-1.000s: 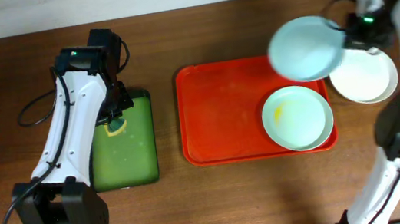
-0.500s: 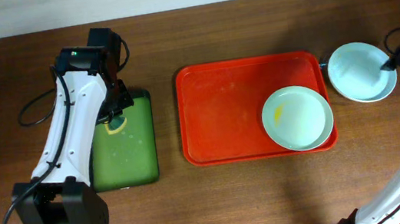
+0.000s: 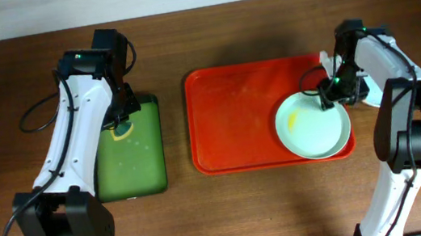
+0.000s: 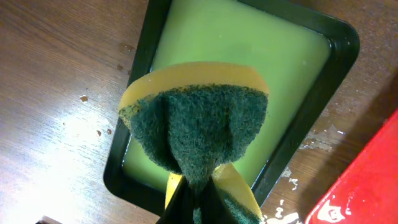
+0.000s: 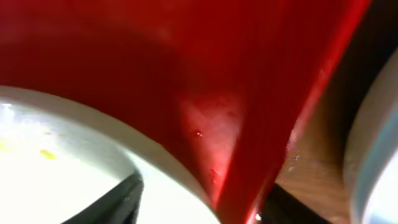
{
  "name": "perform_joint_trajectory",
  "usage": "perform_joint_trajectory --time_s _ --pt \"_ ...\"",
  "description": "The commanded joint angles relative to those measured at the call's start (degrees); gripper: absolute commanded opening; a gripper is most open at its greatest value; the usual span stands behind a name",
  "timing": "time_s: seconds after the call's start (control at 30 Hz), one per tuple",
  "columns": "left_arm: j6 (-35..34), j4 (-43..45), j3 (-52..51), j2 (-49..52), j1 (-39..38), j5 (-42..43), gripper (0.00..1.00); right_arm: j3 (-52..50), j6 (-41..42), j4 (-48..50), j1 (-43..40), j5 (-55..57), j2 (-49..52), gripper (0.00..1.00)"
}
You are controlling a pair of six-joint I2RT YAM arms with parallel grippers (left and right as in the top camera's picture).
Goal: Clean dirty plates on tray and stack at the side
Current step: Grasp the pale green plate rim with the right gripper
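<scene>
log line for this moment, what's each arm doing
left gripper: holds sponge over green tray | right gripper: at rim of smeared plate on red tray, grip unclear

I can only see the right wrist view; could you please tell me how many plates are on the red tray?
Observer: One plate, with a yellow smear, at the right end of the tray.
Operator: Thank you. What is the left arm doing?
Observer: The left claw holds a green and yellow sponge over a dark green tray.
Operator: And where is my claw?
Observer: The right claw is at that plate's upper right rim.
</scene>
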Motion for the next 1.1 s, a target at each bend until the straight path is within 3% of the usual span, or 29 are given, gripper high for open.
perform_joint_trajectory --time_s 0.0,0.13,0.23,0.3,0.53,0.73,0.9,0.97,1.07 --pt "0.52 0.11 -0.17 -0.5 0.17 -0.76 0.0 -0.44 1.62 -1.36 1.33 -5.88 -0.17 0.56" --pt "0.52 0.11 -0.17 -0.5 0.17 -0.76 0.0 5.92 5.97 -7.02 5.16 7.54 -0.24 0.53" --pt "0.52 0.13 -0.17 -0.5 0.17 -0.76 0.0 12.37 5.95 -10.99 7.61 7.85 -0.24 0.57" --pt "0.52 0.11 -0.17 -0.5 0.17 -0.79 0.0 11.41 5.95 -10.54 8.44 7.39 -0.22 0.63" --pt "0.52 0.11 -0.17 -0.5 0.17 -0.76 0.0 -2.32 5.92 -1.22 8.35 6.99 -0.22 0.63" --pt "0.52 0.11 -0.17 -0.5 0.17 -0.37 0.0 -2.29 10.88 -13.38 8.35 2.97 -0.22 0.63" --pt "0.52 0.09 -0.17 -0.5 0.13 -0.37 0.0 -2.69 11.1 -15.08 8.39 -7.5 -0.22 0.62" --pt "0.52 0.11 -0.17 -0.5 0.13 -0.35 0.0 -4.24 11.1 -13.25 8.39 -7.37 -0.22 0.48" --pt "0.52 0.13 -0.17 -0.5 0.13 0.15 0.0 -5.55 11.85 -11.96 8.39 -7.23 -0.22 0.47"
